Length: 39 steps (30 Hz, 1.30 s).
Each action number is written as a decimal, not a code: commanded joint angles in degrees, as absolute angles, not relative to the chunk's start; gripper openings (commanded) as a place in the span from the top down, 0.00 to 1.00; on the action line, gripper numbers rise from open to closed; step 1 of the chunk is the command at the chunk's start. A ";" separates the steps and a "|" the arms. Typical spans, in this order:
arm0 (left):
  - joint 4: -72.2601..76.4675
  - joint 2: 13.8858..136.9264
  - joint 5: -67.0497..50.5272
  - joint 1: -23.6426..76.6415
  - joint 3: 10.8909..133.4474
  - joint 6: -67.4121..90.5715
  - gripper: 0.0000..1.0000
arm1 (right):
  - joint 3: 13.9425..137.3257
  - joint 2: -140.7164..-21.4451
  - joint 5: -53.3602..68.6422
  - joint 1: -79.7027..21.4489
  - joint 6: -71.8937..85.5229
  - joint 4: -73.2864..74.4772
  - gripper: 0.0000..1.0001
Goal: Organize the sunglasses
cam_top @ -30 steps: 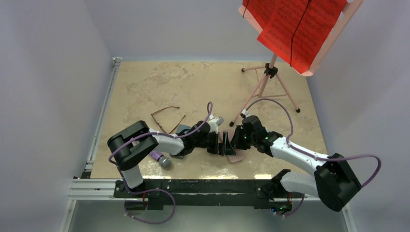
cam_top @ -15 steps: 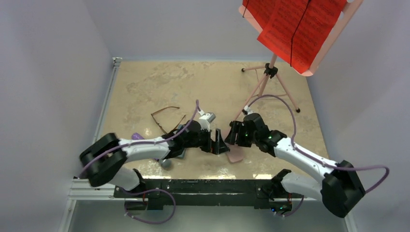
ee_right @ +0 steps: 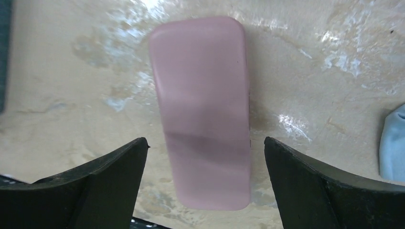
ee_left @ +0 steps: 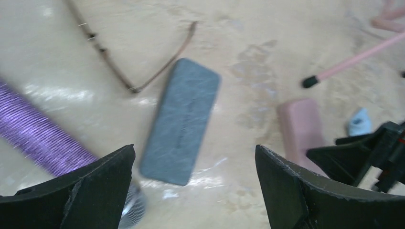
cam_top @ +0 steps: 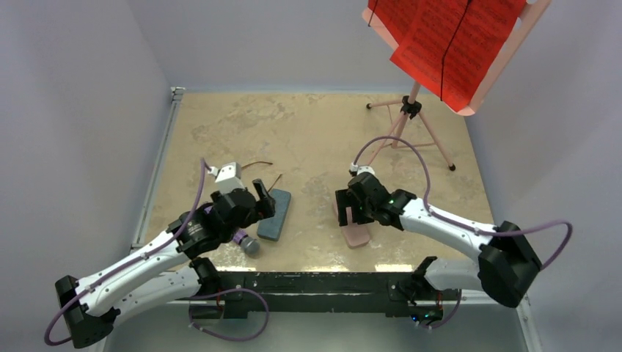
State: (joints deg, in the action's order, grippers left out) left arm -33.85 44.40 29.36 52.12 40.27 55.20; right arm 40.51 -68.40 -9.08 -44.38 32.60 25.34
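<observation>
The dark brown sunglasses (ee_left: 135,87) lie unfolded on the table, their thin arms spread; in the top view only parts of them (cam_top: 258,163) show past my left arm. My left gripper (cam_top: 262,202) hovers open and empty over the blue-grey case (ee_left: 183,120), just near of the sunglasses. My right gripper (ee_right: 205,140) is open above the shut pink case (ee_right: 202,107), fingers on either side without touching it. The pink case (cam_top: 357,233) lies to the right of the blue-grey case (cam_top: 273,215).
A purple microphone (cam_top: 244,240) with a metal grille lies near the left of the blue-grey case. A light blue cloth (ee_right: 394,143) sits right of the pink case. A pink music stand's tripod (cam_top: 408,126) stands at the back right, holding red sheets (cam_top: 455,44).
My left arm has swung left, away from the pink case, to above the blue-grey case. My right gripper has opened and let go at the pink case, which now lies shut on the table.
</observation>
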 commanded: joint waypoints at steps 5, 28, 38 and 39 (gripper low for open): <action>-57.39 39.09 39.40 51.86 36.51 69.34 0.00 | 45.72 -79.05 -11.82 -48.99 30.70 28.29 0.06; -46.43 40.30 30.05 51.87 32.63 66.45 0.00 | 92.27 -110.65 -11.64 -43.35 37.71 32.66 0.44; -42.31 43.68 25.99 51.86 32.22 62.60 0.00 | 108.63 -124.11 -11.47 -37.97 35.86 38.32 0.17; -41.92 44.14 25.83 51.86 32.22 62.32 0.00 | 108.56 -123.73 -11.04 -37.96 35.88 38.36 0.11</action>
